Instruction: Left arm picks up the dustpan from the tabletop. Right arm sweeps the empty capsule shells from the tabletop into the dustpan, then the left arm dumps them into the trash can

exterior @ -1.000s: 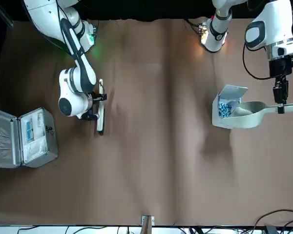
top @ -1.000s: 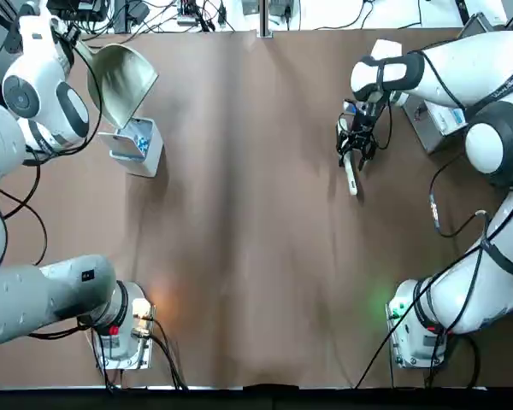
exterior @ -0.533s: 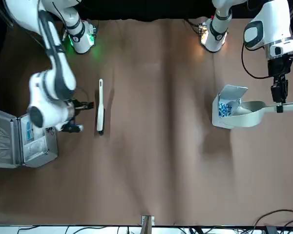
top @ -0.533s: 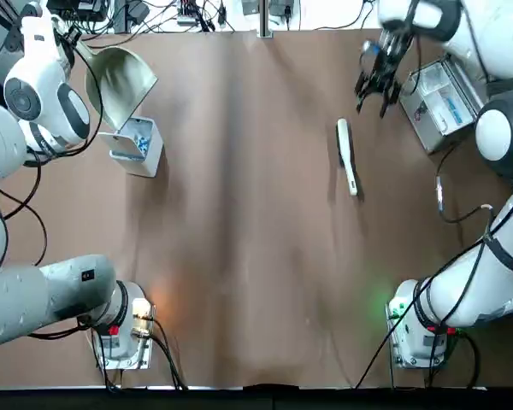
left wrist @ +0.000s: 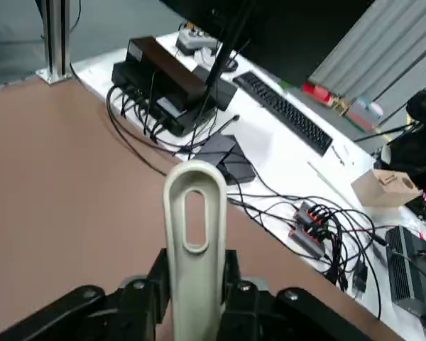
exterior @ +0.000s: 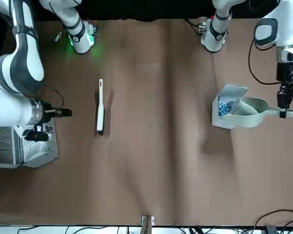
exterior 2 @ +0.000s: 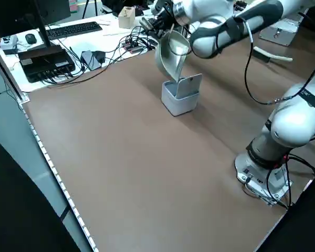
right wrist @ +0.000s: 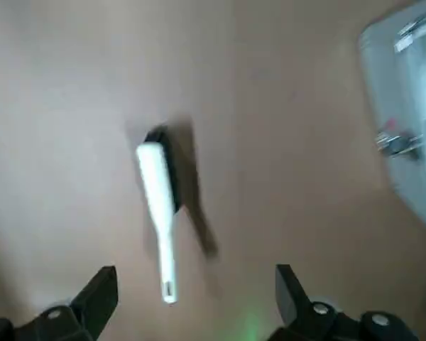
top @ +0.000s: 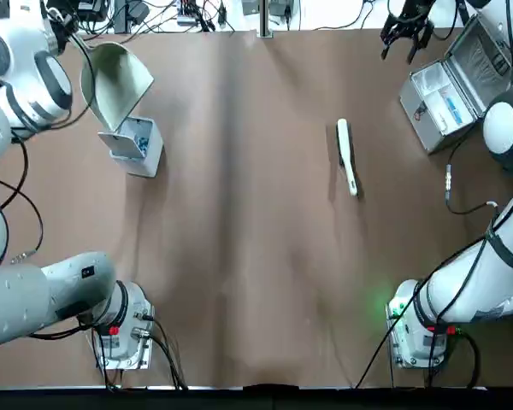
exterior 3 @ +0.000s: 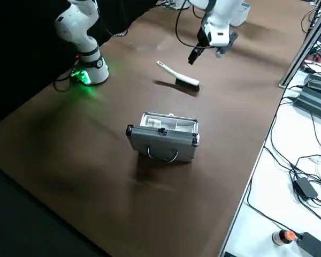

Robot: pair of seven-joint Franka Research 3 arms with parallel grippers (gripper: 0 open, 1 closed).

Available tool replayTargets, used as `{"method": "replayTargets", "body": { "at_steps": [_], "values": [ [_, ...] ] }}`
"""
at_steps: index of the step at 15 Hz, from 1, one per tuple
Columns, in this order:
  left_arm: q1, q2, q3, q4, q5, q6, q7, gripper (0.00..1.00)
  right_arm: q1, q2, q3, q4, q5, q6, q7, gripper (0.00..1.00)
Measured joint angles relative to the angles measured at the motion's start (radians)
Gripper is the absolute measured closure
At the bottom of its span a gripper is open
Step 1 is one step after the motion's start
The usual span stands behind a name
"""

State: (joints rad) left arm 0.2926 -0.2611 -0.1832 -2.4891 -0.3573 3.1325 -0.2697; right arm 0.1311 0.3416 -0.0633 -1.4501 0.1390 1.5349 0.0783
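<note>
The cream dustpan (top: 115,81) hangs tilted, its mouth down over the small white trash can (top: 137,147) at the far left of the table. My left gripper (left wrist: 194,266) is shut on the dustpan's handle (left wrist: 194,227). Small blue-white bits (exterior: 225,108) lie inside the trash can (exterior: 223,117). No capsule shells show on the tabletop. My right gripper (top: 407,30) is open and holds nothing, high at the table's far right edge. It is well away from the slim white brush (right wrist: 160,206).
The white brush (top: 346,156) lies flat on the table right of centre. An open silver case (top: 449,85) stands at the far right, near my right gripper. Cables, a keyboard and boxes (left wrist: 170,78) crowd the bench beyond the far edge.
My right gripper moved up and away past the silver case; the brush stays flat on the table. The dustpan shifted only slightly above the trash can.
</note>
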Motion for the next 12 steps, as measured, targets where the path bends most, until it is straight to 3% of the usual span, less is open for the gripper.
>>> {"method": "replayTargets", "body": {
  "at_steps": [7, 12],
  "values": [
    [0.098, 0.045, 0.011, 0.226, 0.0, -0.412, -0.001, 0.67, -0.055, -0.033, -0.001, 0.139, -0.032, -0.01, -0.044, 0.02],
    [0.098, 0.146, 0.094, 0.354, 0.0, -0.571, -0.004, 0.67, -0.057, -0.137, 0.001, 0.154, -0.107, -0.039, -0.058, 0.02]
  ]
}}
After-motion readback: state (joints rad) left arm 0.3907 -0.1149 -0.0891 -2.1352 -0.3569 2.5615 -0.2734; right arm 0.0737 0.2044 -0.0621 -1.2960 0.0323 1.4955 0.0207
